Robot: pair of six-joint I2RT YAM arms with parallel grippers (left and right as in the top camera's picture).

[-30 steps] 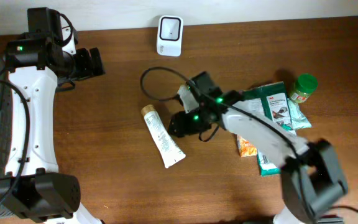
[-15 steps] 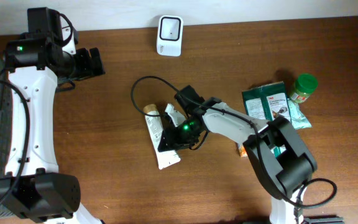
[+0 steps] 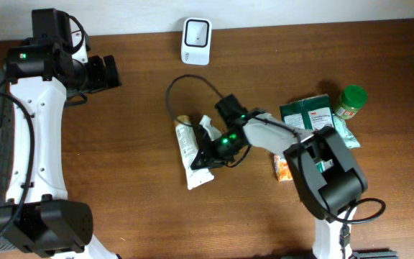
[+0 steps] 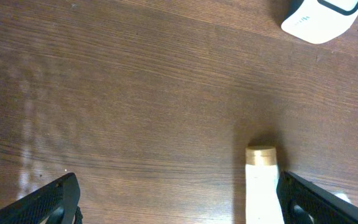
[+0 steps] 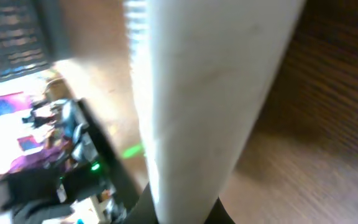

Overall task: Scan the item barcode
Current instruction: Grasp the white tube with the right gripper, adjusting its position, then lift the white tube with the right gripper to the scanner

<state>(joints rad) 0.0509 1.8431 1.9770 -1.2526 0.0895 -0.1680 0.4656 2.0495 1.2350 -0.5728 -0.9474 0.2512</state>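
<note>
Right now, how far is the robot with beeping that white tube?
Done: the right gripper is shut on the white tube. In hand: the pickup, as the tube looks to be lying on the table, not raised. Left: carrying it to the white scanner at the far edge and showing its barcode. The left gripper hangs open, holding nothing.

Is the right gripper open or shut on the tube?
Shut on the tube: overhead, the right gripper sits on its lower half; the wrist view shows the tube clamped right at the fingers.
</note>
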